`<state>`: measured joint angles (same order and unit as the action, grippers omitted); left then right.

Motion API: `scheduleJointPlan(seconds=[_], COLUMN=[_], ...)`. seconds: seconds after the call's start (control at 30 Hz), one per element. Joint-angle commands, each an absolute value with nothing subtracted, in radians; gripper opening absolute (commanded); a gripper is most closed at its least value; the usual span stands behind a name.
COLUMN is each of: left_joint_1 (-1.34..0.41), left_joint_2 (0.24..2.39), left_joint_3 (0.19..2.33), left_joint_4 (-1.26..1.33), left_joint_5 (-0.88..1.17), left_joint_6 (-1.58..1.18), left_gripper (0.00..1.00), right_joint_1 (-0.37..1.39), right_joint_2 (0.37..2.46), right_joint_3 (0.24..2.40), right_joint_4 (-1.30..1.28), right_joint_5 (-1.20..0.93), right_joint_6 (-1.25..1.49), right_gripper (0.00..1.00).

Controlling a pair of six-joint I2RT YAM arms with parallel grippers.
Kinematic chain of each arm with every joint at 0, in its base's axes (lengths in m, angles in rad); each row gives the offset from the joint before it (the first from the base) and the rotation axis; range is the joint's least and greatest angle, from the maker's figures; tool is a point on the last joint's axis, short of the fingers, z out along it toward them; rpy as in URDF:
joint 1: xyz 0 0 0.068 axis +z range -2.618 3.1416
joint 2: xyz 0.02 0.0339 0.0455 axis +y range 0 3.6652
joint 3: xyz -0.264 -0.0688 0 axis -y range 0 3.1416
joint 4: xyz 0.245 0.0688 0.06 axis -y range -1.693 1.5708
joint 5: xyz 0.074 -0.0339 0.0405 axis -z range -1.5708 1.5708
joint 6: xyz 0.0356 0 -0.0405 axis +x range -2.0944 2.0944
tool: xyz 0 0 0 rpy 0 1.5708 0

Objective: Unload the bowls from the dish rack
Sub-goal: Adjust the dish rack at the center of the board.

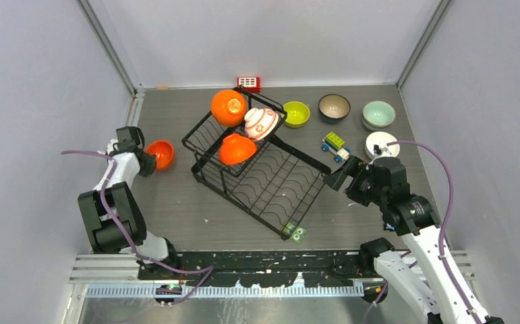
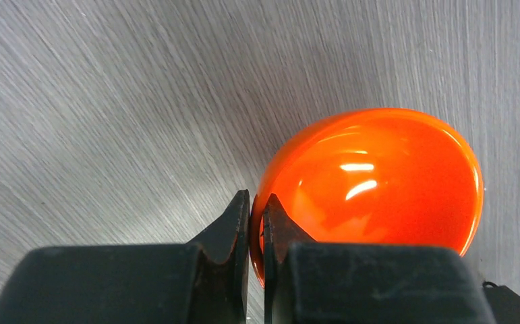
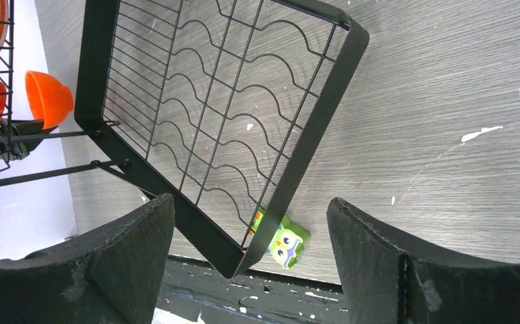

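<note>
The black wire dish rack (image 1: 270,179) sits mid-table and also shows in the right wrist view (image 3: 196,101). Its raised far section holds two orange bowls (image 1: 228,106) (image 1: 237,149) and a white bowl with red flowers (image 1: 260,123). My left gripper (image 1: 150,160) is left of the rack, shut on the rim of a third orange bowl (image 1: 161,154), held tilted on its side. The left wrist view shows the gripper (image 2: 257,202) pinching this bowl (image 2: 378,182). My right gripper (image 1: 341,177) is open and empty at the rack's right corner, also visible in its wrist view (image 3: 250,201).
Behind the rack on the table stand a lime green bowl (image 1: 296,113), a dark brown bowl (image 1: 334,106), a pale mint bowl (image 1: 379,115) and a white bowl (image 1: 381,144). A red gridded block (image 1: 248,83), a toy car (image 1: 335,146) and a green owl (image 3: 287,243) lie nearby.
</note>
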<state>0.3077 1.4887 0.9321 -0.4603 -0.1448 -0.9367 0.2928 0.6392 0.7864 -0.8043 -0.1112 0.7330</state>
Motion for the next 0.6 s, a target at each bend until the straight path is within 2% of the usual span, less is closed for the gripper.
scheduleJointPlan(seconds=[0.0,0.47,0.57], left_joint_1=[0.314,0.314,0.314], left_joint_2=[1.497,1.56,1.558], left_joint_3=[0.989,0.958,0.952], left_joint_4=[-0.446,-0.414,-0.412], left_joint_5=[-0.237,-0.236,-0.233], left_joint_6=[-0.882,-0.821,-0.812], left_gripper=[0.0,0.01,0.11], right_joint_1=[0.297,0.297,0.297], right_joint_2=[0.627,0.623,0.62], right_joint_3=[0.814,0.813,0.811], right_joint_4=[-0.795,-0.792,-0.792], right_joint_5=[-0.121,-0.123,-0.123], right_joint_6=[0.745,0.745,0.746], right_gripper=[0.87,0.86,0.86])
